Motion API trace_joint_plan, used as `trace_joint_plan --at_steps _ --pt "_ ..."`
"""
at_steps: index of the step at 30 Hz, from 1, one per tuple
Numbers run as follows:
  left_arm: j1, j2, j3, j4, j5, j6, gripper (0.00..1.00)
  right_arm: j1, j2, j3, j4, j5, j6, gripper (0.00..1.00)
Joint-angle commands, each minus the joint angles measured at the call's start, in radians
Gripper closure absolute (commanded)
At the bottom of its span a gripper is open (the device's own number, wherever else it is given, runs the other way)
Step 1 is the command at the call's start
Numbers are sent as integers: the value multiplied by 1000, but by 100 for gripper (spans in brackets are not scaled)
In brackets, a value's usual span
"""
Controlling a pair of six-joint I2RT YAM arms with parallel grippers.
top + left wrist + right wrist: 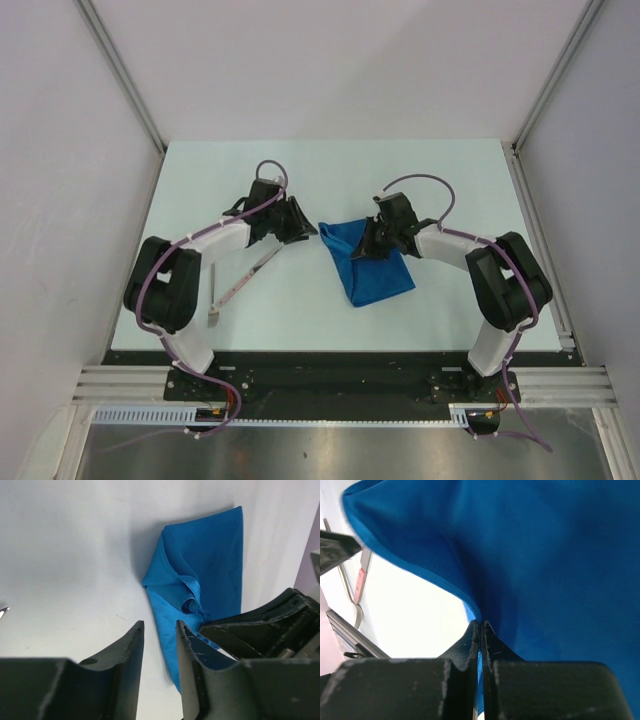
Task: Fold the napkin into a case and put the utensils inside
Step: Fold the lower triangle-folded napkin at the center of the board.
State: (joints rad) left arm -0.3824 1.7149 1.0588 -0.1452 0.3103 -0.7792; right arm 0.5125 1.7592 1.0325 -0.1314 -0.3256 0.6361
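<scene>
Folding's the step in hand, I'd say. The right gripper [480, 624] is clamped on the napkin [375, 270] edge. The left gripper [159, 625] stands part-open and empty, with the cloth just ahead of it and the utensils [243, 281] behind. Next it must pinch that near corner cleanly.

Royal-blue napkin [365, 265], silver utensils [250, 276], pale table [300, 170].

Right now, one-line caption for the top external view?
Right gripper pinches the partly folded napkin, the open left gripper sits at its left corner, and utensils lie on the table.
</scene>
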Motion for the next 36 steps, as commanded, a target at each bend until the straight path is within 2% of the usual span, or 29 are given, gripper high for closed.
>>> trace_joint_plan --at_steps 1,7,13,18,36 --pt "-23 6 56 32 -39 -3 67 -43 -50 -29 56 -47 -12 100" --pt "-23 66 124 -14 -66 6 79 -86 -61 -51 61 -67 -27 100" --pt "-30 207 231 -16 1 11 90 -115 -55 -68 79 -89 -33 100" --pt "-56 264 260 38 23 -22 92 -118 -27 -71 101 -119 -29 100" --pt "-89 322 313 61 27 -72 93 -152 55 -60 113 -173 -62 100"
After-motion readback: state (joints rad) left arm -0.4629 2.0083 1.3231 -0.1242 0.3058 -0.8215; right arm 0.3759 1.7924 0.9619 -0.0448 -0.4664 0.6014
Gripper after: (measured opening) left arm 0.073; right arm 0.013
